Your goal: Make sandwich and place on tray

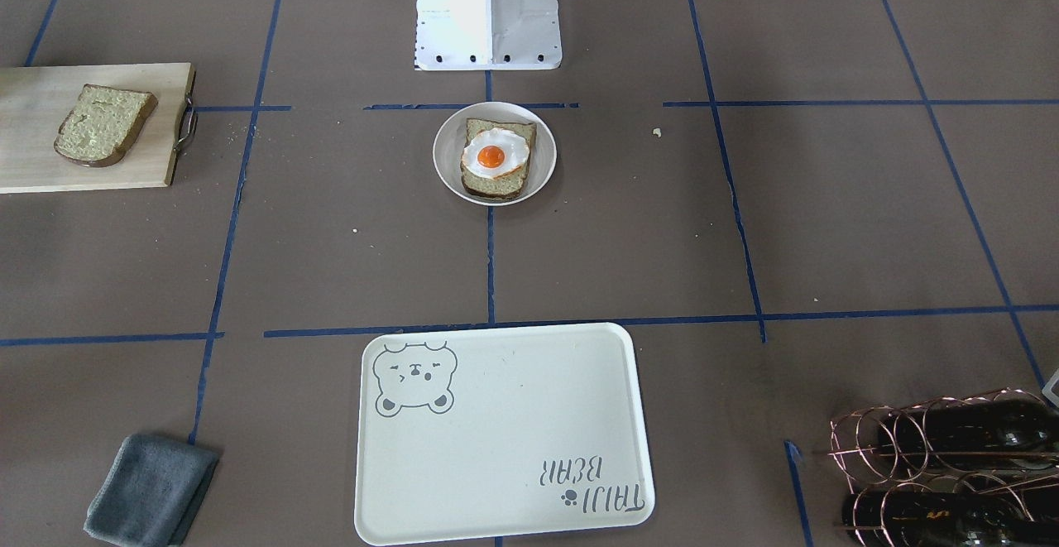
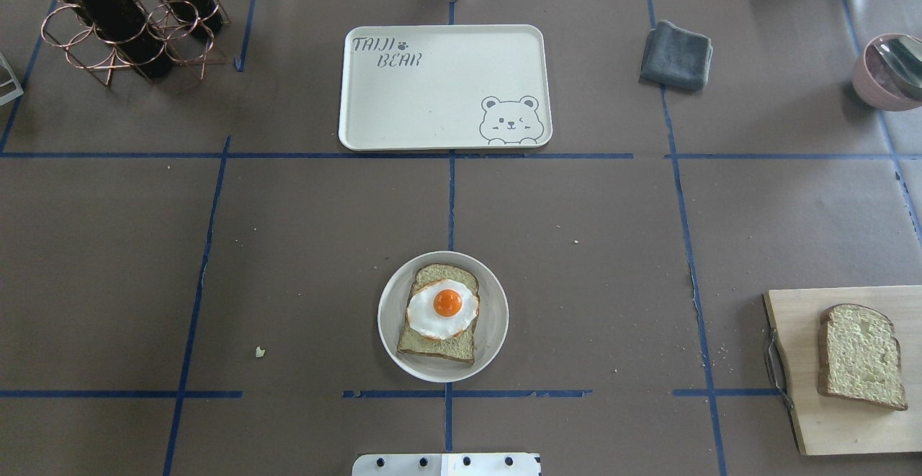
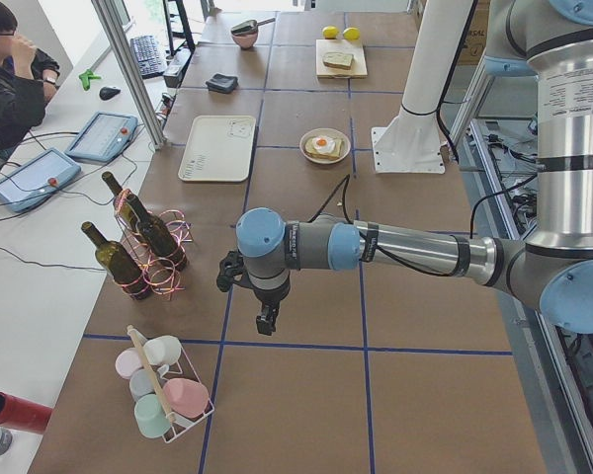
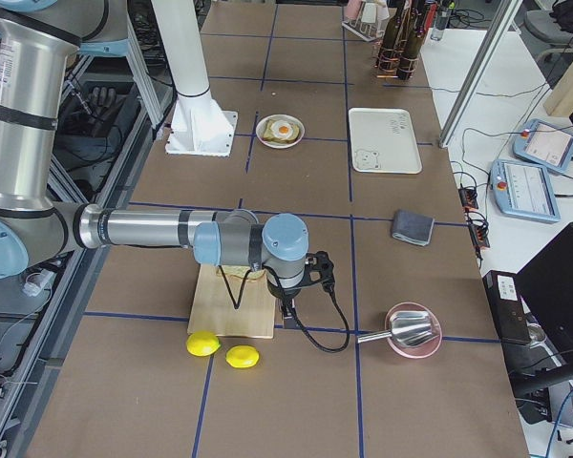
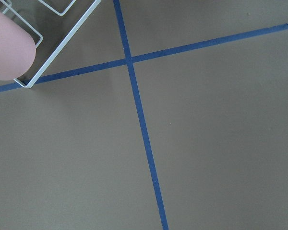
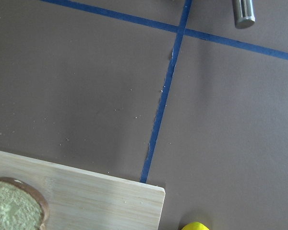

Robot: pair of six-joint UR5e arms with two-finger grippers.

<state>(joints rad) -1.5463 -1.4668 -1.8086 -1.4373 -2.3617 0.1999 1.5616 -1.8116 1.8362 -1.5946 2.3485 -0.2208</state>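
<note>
A small white plate (image 2: 498, 317) near the robot base holds one bread slice (image 2: 439, 345) with a fried egg (image 2: 443, 308) on top. The second bread slice (image 2: 861, 356) lies on the wooden cutting board (image 2: 799, 368) at the right. The cream bear tray (image 2: 446, 87) lies bare at the far middle. My left gripper (image 3: 268, 318) hangs over the table near the wine rack, far from the plate. My right gripper (image 4: 288, 315) hangs at the cutting board's outer edge. Both show only in side views, so I cannot tell whether they are open.
A copper rack with wine bottles (image 2: 122, 19) stands far left. A grey cloth (image 2: 676, 55) and a pink bowl with a spoon (image 2: 889, 69) sit far right. Two lemons (image 4: 202, 343) lie beside the board. A mug rack (image 3: 163, 390) stands near my left gripper.
</note>
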